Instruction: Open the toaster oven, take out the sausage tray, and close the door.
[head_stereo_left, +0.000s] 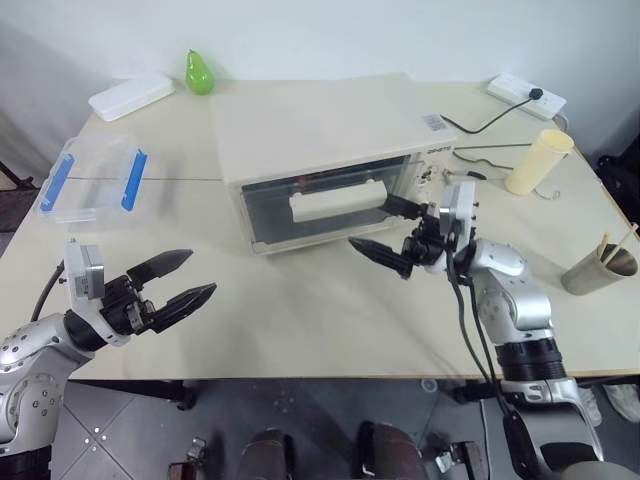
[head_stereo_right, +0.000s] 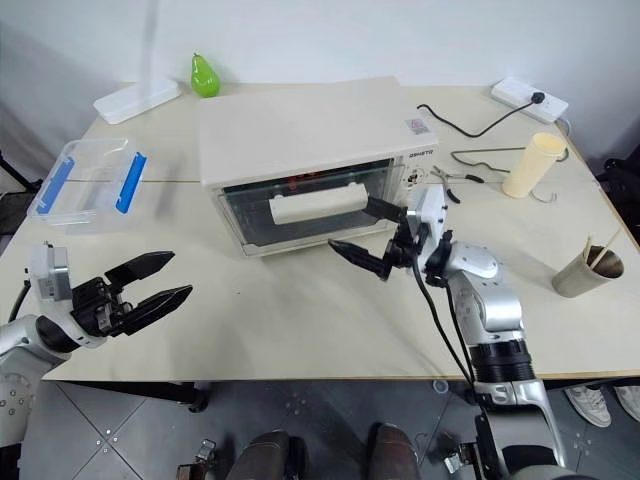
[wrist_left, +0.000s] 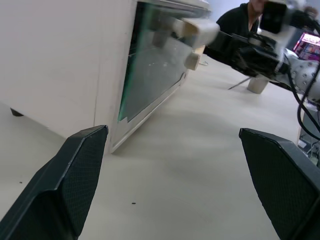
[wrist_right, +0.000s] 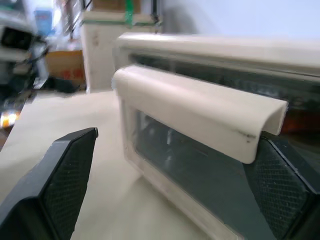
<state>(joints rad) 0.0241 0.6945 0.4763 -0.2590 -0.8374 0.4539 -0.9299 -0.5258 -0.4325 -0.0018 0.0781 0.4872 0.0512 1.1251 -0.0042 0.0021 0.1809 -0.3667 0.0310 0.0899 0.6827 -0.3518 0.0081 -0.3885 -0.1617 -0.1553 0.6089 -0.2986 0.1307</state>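
When looking down from the head, can see the toaster oven (head_stereo_left: 320, 130) in the middle of the table (head_stereo_left: 300, 320). Stands slightly open, with the top of the door (head_stereo_left: 270, 210) tilted out from its front. Has a wide cream handle (head_stereo_left: 335, 203) across the glass.

Behind the glass, can just make out some red shapes where the sausage tray (head_stereo_right: 305, 182) is, inside the oven. Too dim to see the tray well.

Over at the right end of the handle, can find the right gripper (head_stereo_left: 370, 222). Spread wide open, holding nothing. Has one black finger just beside the end of the handle and the other lower down, in front of the door. Cannot tell if the top finger touches the handle. From the right wrist, can see the handle (wrist_right: 200, 115) up close between the two fingers.

Down near the front left of the table, can find the left gripper (head_stereo_left: 200, 272). Also wide open and holding nothing. Hangs above the table, well apart from the oven, pointing toward it.

Around the oven on the table: a clear box with blue clips (head_stereo_left: 95, 180) to the left, a green pear (head_stereo_left: 199, 72) at the back, and a tall cream cup (head_stereo_left: 538, 160) to the right.
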